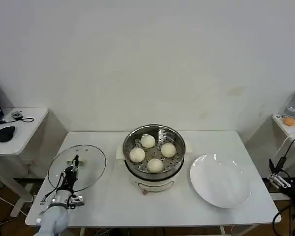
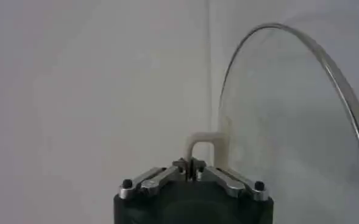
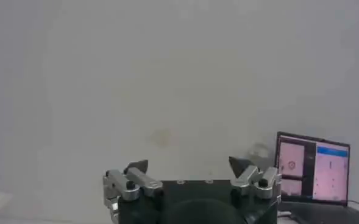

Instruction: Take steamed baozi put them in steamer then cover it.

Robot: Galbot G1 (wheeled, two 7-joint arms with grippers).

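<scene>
pinching the cover (image 1: 77, 167) by its handle, the left gripper (image 1: 74, 162) holds it lifted, the steamer (image 1: 154, 155) lying to its right; the right gripper (image 3: 191, 169) idles, jaws spread.

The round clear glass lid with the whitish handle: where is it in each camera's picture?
Head view: the round clear glass lid is at the table's left end, tilted, its handle gripped by the left gripper.
Left wrist view: the lid arcs beside the shut left gripper, which pinches the whitish handle.
Right wrist view: a wall, a laptop and the open right gripper.
Shared landmark: the whitish handle.
</scene>
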